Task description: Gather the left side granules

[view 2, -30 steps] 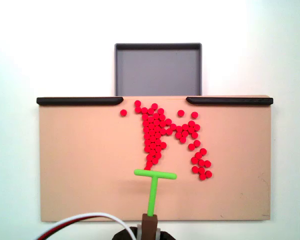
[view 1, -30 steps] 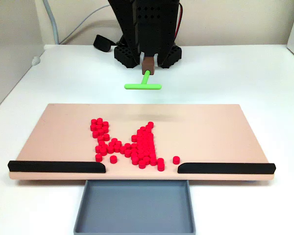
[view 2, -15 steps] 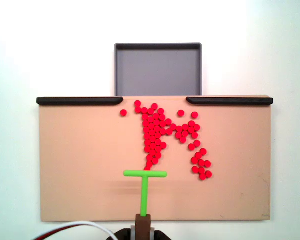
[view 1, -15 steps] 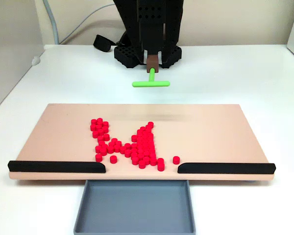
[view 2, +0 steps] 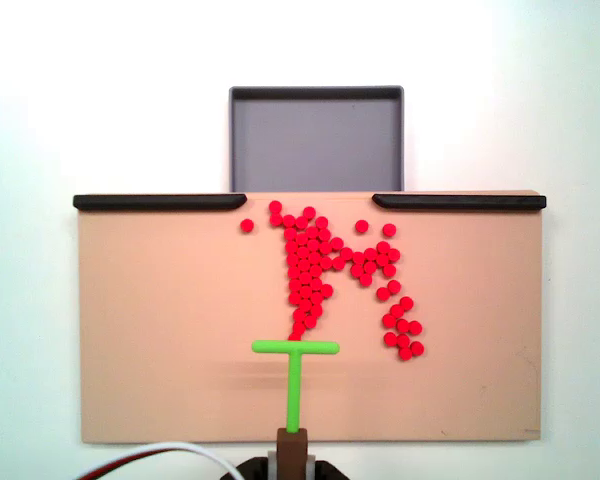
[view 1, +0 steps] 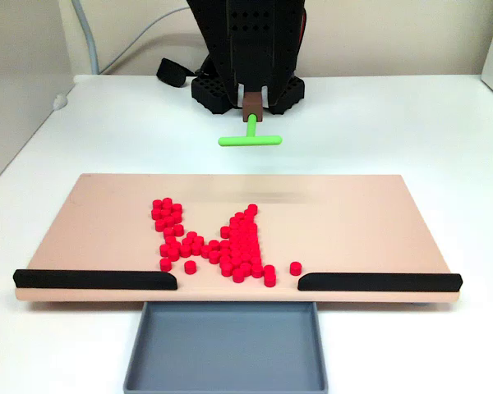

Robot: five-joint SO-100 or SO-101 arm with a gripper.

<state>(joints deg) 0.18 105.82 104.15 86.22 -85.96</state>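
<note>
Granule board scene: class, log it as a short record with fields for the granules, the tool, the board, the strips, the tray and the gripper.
granules: red granules in a dense central column, with a looser trail off to the right in the top-down fixed view
tool: green T-shaped tool held by its stem, crossbar just below the column's lower end
board: tan board on a white table
strips: two black strips along one long edge, gap between them
tray: grey tray, empty, beyond the gap
gripper: gripper shut on the tool's stem

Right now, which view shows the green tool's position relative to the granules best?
The top-down fixed view: the tool has its crossbar just below the granules. The front fixed view shows the tool raised, far behind them.
</note>
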